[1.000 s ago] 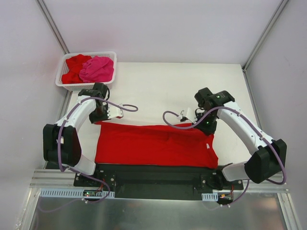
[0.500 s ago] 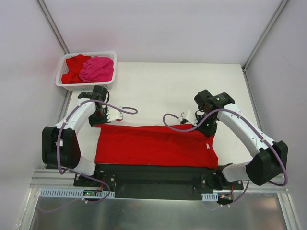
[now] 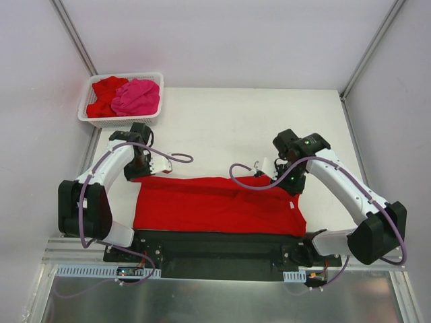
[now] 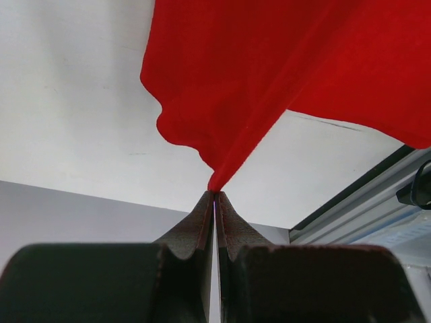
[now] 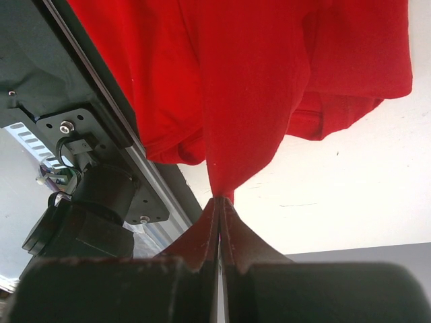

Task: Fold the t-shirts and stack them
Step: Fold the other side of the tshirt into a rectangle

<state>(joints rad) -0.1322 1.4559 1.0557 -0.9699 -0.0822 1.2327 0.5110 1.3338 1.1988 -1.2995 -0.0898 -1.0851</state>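
A bright red t-shirt (image 3: pixel 215 205) lies spread across the near part of the white table, its near edge along the black base rail. My left gripper (image 4: pixel 214 194) is shut on the shirt's far left corner (image 4: pixel 229 168). At the far right corner (image 5: pixel 225 182), my right gripper (image 5: pixel 219 199) is shut on the cloth too. From above, the left gripper (image 3: pixel 140 172) and the right gripper (image 3: pixel 295 183) sit at the shirt's two far corners. More t-shirts, one red (image 3: pixel 104 94) and one hot pink (image 3: pixel 137 96), lie crumpled in the basket.
A white lattice basket (image 3: pixel 155 78) stands at the far left of the table. The black base rail (image 3: pixel 215 245) runs along the near edge. Grey walls close in on both sides and behind. Cables loop from both wrists over the shirt's far edge.
Both grippers have drawn the shirt's far edge toward the near side, so the red cloth now covers a narrower band.
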